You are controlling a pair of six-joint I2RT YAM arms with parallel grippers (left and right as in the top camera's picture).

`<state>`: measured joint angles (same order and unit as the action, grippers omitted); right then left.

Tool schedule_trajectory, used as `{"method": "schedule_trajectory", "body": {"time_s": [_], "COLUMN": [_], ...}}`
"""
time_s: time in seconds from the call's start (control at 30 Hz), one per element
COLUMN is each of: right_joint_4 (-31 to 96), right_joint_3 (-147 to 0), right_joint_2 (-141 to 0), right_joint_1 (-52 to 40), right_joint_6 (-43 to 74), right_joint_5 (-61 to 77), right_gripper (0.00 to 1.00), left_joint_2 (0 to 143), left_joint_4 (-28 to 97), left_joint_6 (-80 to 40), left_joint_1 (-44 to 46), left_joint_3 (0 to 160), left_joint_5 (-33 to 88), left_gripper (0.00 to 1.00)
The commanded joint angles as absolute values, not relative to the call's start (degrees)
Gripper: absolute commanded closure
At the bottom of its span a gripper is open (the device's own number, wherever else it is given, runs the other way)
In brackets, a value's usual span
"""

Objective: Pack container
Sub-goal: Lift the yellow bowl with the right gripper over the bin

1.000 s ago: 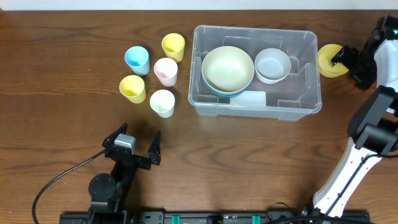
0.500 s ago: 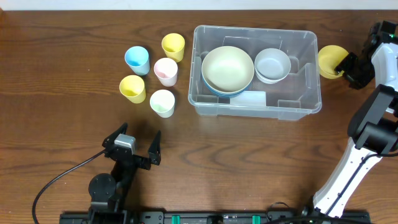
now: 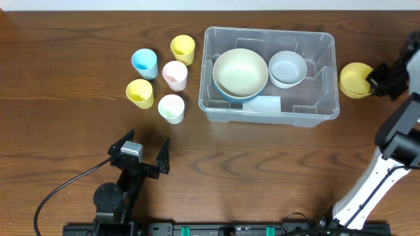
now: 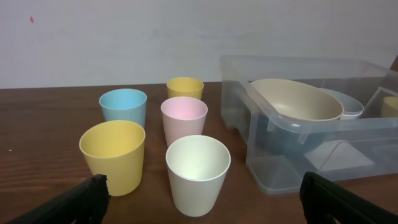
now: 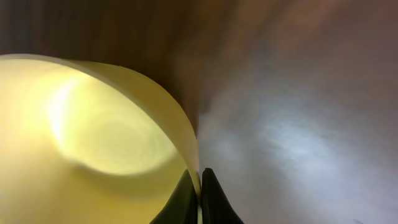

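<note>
**Yellow bowl pinched just outside the container's right end**

The container (image 3: 308,99) stands toward the back of the table (image 3: 262,170). It holds a beige bowl (image 3: 240,72), nested on what seems to be a blue one, and a smaller grey-white bowl (image 3: 287,67) to its right. Its front right corner is bare. The right gripper (image 3: 374,82) has its fingers clamped on the rim of a yellow bowl (image 3: 354,80), just beside the container's right wall. Five cups (image 3: 175,74) cluster to its left. The left gripper (image 3: 149,136) sits spread wide, with bare wood around it.

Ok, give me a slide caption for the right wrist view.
Right gripper shut on the rim of a yellow bowl, wooden table beyond.
</note>
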<state>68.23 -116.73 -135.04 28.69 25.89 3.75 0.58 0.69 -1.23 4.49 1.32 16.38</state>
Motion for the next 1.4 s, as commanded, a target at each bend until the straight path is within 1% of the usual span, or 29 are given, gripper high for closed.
{"method": "schedule_trajectory", "body": {"time_s": [0.0,0.2,0.27,0.33,0.47,0.63,0.77,0.9,1.37], "right_joint_4": [71.0,74.5,75.6,76.6,80.0,81.7,81.5,80.2,80.4], "right_joint_3": [-123.1,-136.1,-138.9,-139.4,-139.4,-137.4,-134.4,-132.2,-131.4], "right_joint_2": [-130.8,-122.6,-119.1,-116.2,-112.8,-114.6,-118.1,-121.4,-130.5], "right_joint_1": [32.2,34.3,32.9,30.5,21.6,10.3,4.8,3.1,3.1], "right_joint_6": [25.3,23.1,23.0,21.8,16.5,16.7,17.3,18.2,17.9], "right_joint_5": [4.8,26.8,30.8,31.4,28.8,16.5,13.3,13.3,12.8], "right_gripper": [0.99,0.99,0.99,0.99,0.99,0.99,0.99,0.99,0.99], "left_joint_2": [0.2,0.2,0.2,0.2,0.2,0.2,0.2,0.2,0.2], "left_joint_4": [2.6,2.6,2.6,2.6,2.6,2.6,2.6,2.6,2.6], "left_joint_6": [-0.4,-0.4,-0.4,-0.4,-0.4,-0.4,-0.4,-0.4,-0.4], "left_joint_1": [4.2,4.2,4.2,4.2,4.2,4.2,4.2,4.2,4.2], "left_joint_3": [0.2,0.2,0.2,0.2,0.2,0.2,0.2,0.2,0.2], "left_joint_5": [17.3,17.3,17.3,17.3,17.3,17.3,17.3,17.3,17.3], "left_gripper": [0.02,0.02,0.02,0.02,0.02,0.02,0.02,0.02,0.02]}}
